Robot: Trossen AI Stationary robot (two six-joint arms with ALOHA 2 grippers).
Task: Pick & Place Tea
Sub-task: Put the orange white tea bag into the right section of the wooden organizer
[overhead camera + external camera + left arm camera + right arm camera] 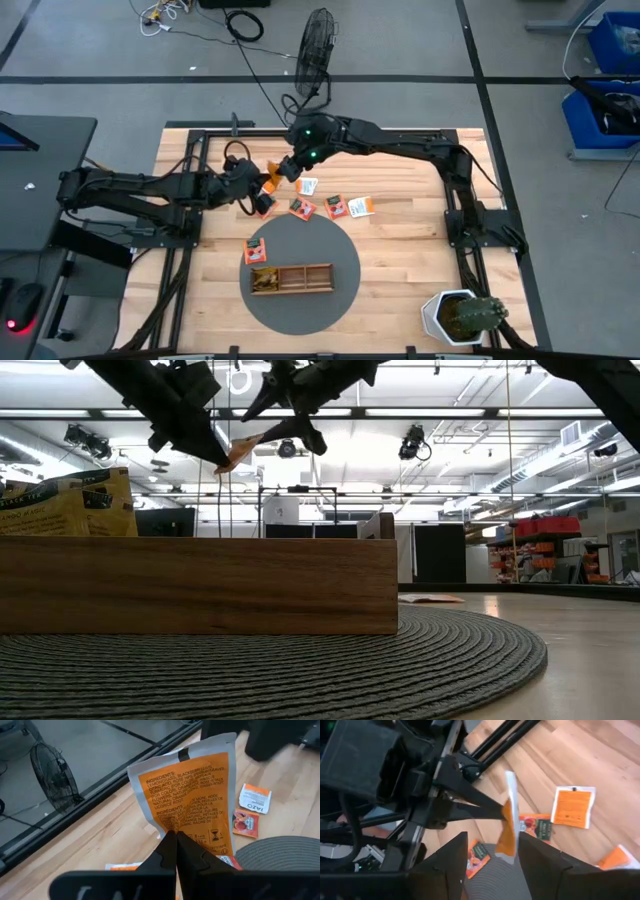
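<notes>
High view gives you a pale wooden bench (400, 250) with a black frame round it, standing on a grey floor crossed by dark lines; a fan (317, 52) stands on the floor at the top centre of the frame, blue bins sit at the upper right, and a potted cactus (462, 317) occupies the bench's lower right corner. A round grey mat (330, 235) lies at lower centre carrying a wooden compartment tray (305, 277), whose left end holds yellow sachets (263, 281). In the low view you look across that mat into a hall with strip lights. The left tool (268, 187) is clenched on an orange sachet (192, 795), lifted off the bench just left of centre; in the left wrist view its long axis runs up the frame, away from the fingers (167, 855), printed face toward you. The right tool (288, 168) sits just above and right of it, fingers (451, 862) spread on either side of the sachet's upper end, not gripping. More sachets (349, 206) lie flat on the bench right of centre, one (258, 250) on the mat's left edge.
</notes>
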